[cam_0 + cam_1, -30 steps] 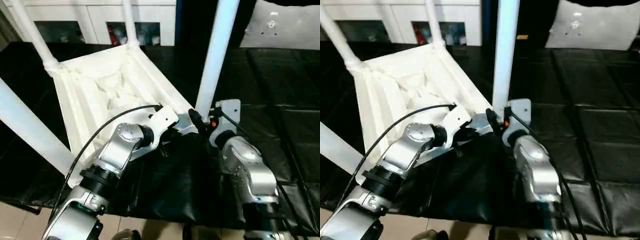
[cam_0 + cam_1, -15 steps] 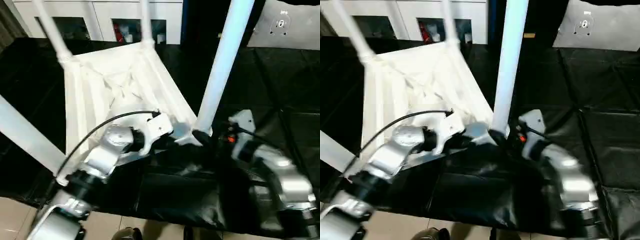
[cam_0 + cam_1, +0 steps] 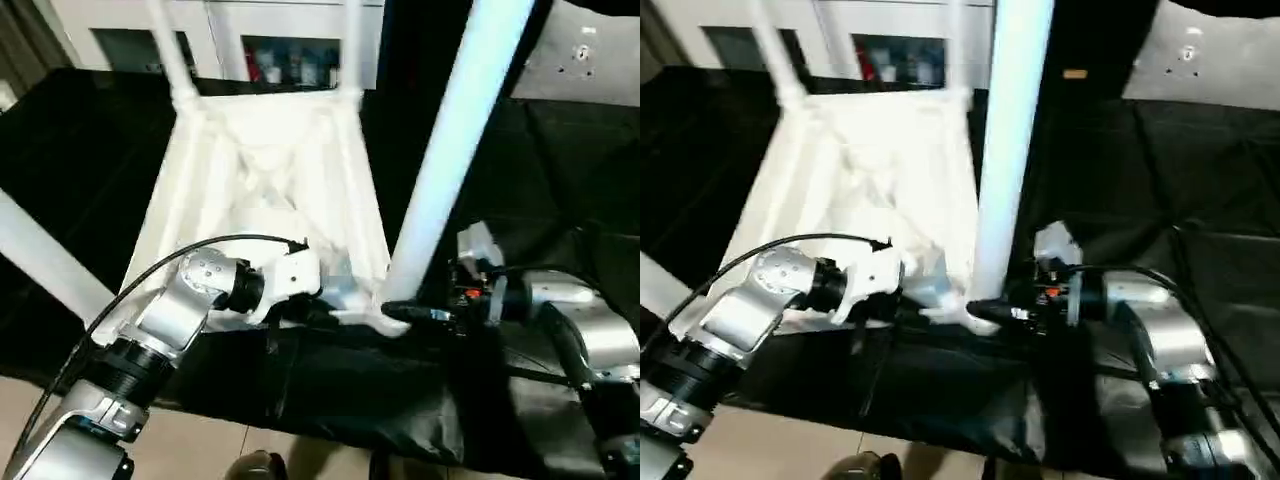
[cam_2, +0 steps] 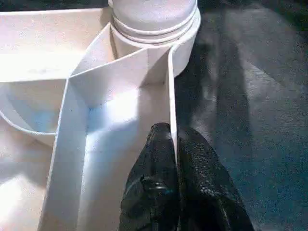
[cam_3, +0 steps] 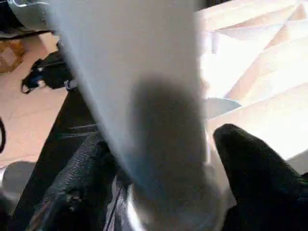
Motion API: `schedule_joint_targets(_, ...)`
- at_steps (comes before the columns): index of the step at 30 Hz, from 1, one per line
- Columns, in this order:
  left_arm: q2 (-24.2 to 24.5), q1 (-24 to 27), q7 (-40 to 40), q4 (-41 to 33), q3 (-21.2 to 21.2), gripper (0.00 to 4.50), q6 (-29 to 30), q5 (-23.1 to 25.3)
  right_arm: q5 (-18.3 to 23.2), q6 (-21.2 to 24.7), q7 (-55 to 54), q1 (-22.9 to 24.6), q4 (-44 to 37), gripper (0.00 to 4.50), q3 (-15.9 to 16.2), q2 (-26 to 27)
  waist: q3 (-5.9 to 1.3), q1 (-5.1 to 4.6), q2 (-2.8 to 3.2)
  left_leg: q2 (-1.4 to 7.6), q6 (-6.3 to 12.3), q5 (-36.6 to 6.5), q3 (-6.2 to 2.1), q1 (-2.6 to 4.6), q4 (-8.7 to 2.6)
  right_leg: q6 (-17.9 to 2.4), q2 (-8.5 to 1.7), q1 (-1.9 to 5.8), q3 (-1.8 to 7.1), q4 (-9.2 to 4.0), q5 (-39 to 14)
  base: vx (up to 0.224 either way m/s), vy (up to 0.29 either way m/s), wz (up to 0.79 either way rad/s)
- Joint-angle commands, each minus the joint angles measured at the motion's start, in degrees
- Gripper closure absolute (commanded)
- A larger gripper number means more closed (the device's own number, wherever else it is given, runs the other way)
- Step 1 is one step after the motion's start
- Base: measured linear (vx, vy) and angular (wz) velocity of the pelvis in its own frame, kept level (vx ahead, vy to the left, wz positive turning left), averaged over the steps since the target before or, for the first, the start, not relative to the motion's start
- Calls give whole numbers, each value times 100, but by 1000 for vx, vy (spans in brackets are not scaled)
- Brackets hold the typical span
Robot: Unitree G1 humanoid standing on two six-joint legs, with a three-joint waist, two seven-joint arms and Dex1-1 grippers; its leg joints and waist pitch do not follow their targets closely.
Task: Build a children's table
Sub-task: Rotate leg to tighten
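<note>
Left wrist view looks along the left gripper [image 4: 174, 144], whose jaws are pinched shut on the thin outer rim wall of the children's table [image 3: 270, 170], one black finger on each face of that wall. Straight ahead of those jaws, along the same rim, sits the round corner socket [image 4: 154, 33] with the base of a leg screwed into it.

From the head cameras the table lies upside down on the black desk [image 3: 560, 180], ribbed underside up, its legs rising from the corners. The near leg [image 3: 450, 150] stands just beyond the left jaws and directly between the jaws of the right gripper [image 3: 415, 314]. Its long axis runs upward, leaning a little, crosswise to the right gripper's level reach from the right side.

In the right wrist view the right fingers [image 5: 255, 168] flank the foot of that leg, one on each side. The jaws stand wide around it, near the width of the leg's base, but I cannot tell whether the pads are pressing on it or only bracketing it.

My reading is that the step in hand is turning this leg home in its socket. The right arm is the one placed for it, since the leg sits inside its jaws, while the left arm steadies the top by the rim. The turn has to go about the leg's upright axis, so the right jaws need to stay square to it.
</note>
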Motion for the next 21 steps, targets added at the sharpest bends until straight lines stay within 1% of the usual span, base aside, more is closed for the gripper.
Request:
schedule_joint_targets(1,65,17,-370,-268,-257,450,-117,-47,-35,-90,175,-145,131,152,87,-37,-448,-27,-115,393,1052,-36,-97,43,-316,-1558,-521,352,309,-269,-743,0,0,0)
schedule_joint_targets(4,89,39,-418,-287,-256,450,-131,-65,-22,-62,311,-190,183,165,157,-52,-446,-15,-110,391,991,-80,-99,41,-317,-1504,-513,349,308,-278,-869,0,0,0)
schedule_joint_targets(6,100,46,-435,-292,-256,450,-133,-70,-6,-16,370,-196,187,190,183,-64,-445,-13,-112,389,990,-53,-97,40,-314,-1496,-509,347,312,-277,-839,0,0,0)
schedule_joint_targets(7,114,52,-452,-284,-256,450,-145,-73,4,13,432,-208,206,190,216,-79,-448,-9,-114,386,994,-39,-98,37,-312,-1503,-506,349,311,-268,-819,0,0,0)
schedule_joint_targets(8,119,52,-456,-277,-257,450,-152,-71,7,29,446,-210,206,211,226,-82,-455,-8,-113,384,1002,-16,-97,34,-306,-1500,-504,347,311,-265,-798,0,0,0)
schedule_joint_targets(9,132,54,-465,-258,-258,450,-171,-65,17,72,485,-215,207,221,252,-92,-455,-9,-120,379,1006,5,-100,27,-303,-1497,-500,348,311,-260,-779,0,0,0)
schedule_joint_targets(10,147,55,-472,-230,-262,450,-193,-57,37,115,561,-225,225,221,299,-103,-453,-12,-138,379,1009,1,-97,23,-304,-1491,-501,346,312,-263,-792,0,0,0)
schedule_joint_targets(11,147,55,-472,-230,-262,450,-193,-57,37,115,561,-225,225,232,299,-103,-453,-8,-127,377,1006,3,-97,19,-298,-1484,-503,344,313,-262,-830,0,0,0)
schedule_joint_targets(14,172,26,-477,-168,-263,450,-211,-54,60,176,726,-270,290,238,393,-106,-447,1,-126,375,962,-107,-92,24,-300,-1456,-500,336,314,-281,-1002,0,0,0)
schedule_joint_targets(15,172,25,-477,-168,-263,450,-211,-54,60,176,727,-271,290,239,394,-106,-443,-3,-157,374,954,-114,-89,18,-302,-1442,-499,338,316,-285,-1022,0,0,0)
schedule_joint_targets(17,168,4,-441,-135,-260,450,-202,-53,111,247,759,-275,283,241,389,-79,-440,4,-135,377,916,-146,-92,30,-305,-1424,-497,325,316,-292,-1111,0,0,0)
schedule_joint_targets(18,164,4,-435,-135,-257,450,-196,-55,117,256,754,-271,276,241,388,-75,-440,3,-138,382,910,-147,-93,31,-306,-1421,-496,323,317,-289,-1104,0,0,0)
schedule_joint_targets(21,-3,-20,-166,-125,-135,450,63,-139,363,642,457,-118,-55,241,294,126,-436,-6,-143,380,915,-97,-88,26,-308,-1436,-490,330,330,-281,-990,0,0,0)
